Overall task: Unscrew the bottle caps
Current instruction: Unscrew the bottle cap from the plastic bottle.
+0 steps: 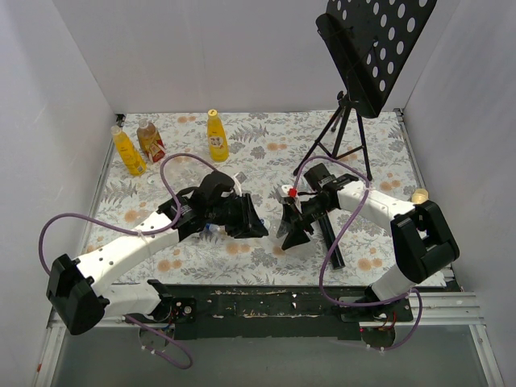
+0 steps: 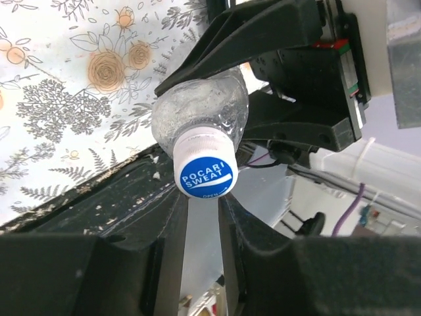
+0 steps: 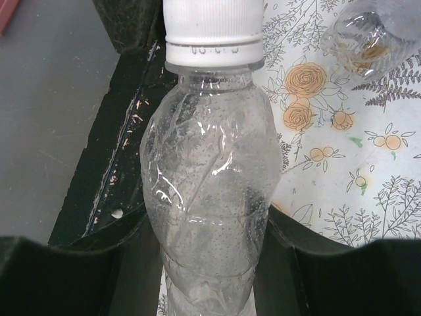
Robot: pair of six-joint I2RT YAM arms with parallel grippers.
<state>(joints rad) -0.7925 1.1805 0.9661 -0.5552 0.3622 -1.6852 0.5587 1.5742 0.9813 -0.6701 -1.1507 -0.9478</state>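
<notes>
Left hand (image 2: pixel 204 197) opening beside the white cap (image 2: pixel 205 172); right hand (image 3: pixel 207 245) grasping the clear bottle (image 3: pixel 207 197) by its body.
Droplets line its wall; two yellow bottles (image 1: pixel 128 153) (image 1: pixel 217 135) stand upper left, well apart.

White-walled booth, floral table.
Plain white walls (image 1: pixel 242 48) left, back, right; flower-print table cover (image 1: pixel 266 137); black perforated music stand (image 1: pixel 375 40) upper right.

A crumpled clear bottle (image 3: pixel 207 197) is held sideways in the air, its white, blue-printed cap (image 2: pixel 205 172) screwed on.
</notes>
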